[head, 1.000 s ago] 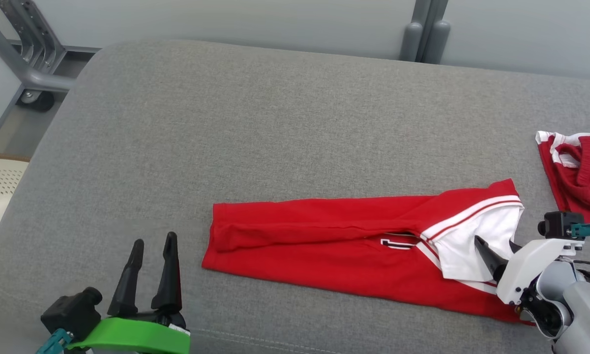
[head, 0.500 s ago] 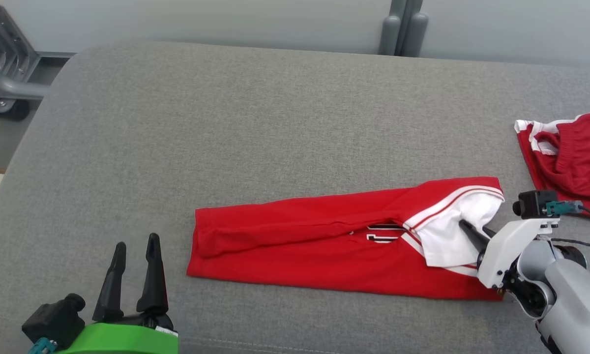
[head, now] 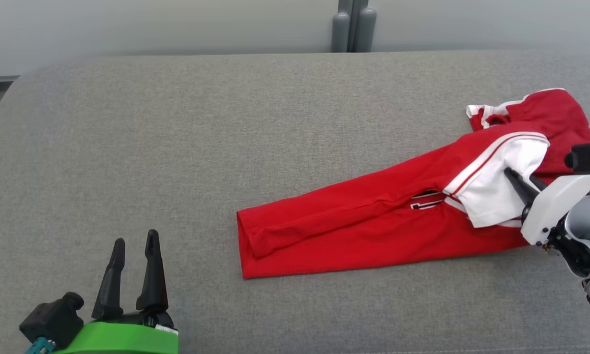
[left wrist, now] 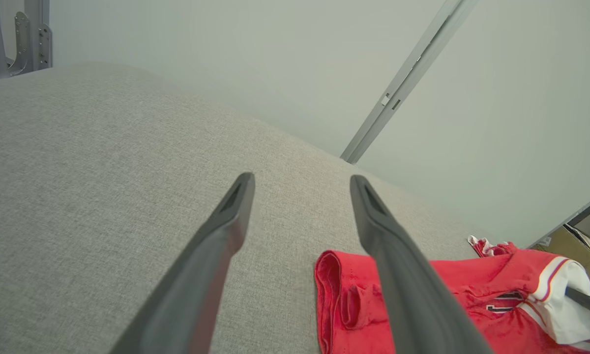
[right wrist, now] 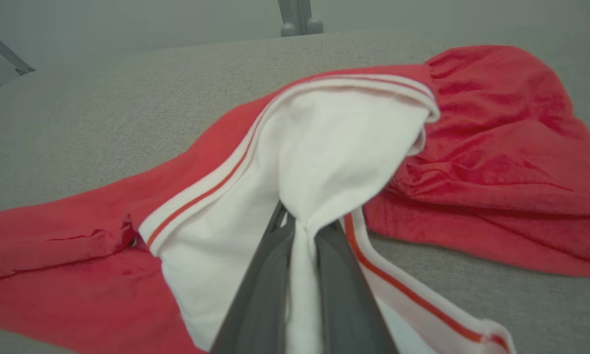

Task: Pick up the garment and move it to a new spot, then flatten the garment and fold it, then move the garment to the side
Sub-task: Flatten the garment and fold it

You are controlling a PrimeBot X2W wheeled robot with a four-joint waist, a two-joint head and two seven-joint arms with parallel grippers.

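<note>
Cushion (head: 177,123), grey and broad, is bearing the red garment (head: 354,221) slantwise across its right half. The right gripper (head: 517,178) is pinching the garment's white end between its fingers, while the left gripper (head: 135,237) is hovering spread wide, well apart.

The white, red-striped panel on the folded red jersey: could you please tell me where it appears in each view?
Head view: white panel at the right, pinched by the right gripper.
Left wrist view: white panel in the lower right corner.
Right wrist view: white panel at the centre, between the dark fingers.
Shared landmark: the crumpled red cloth just beyond it.
</note>
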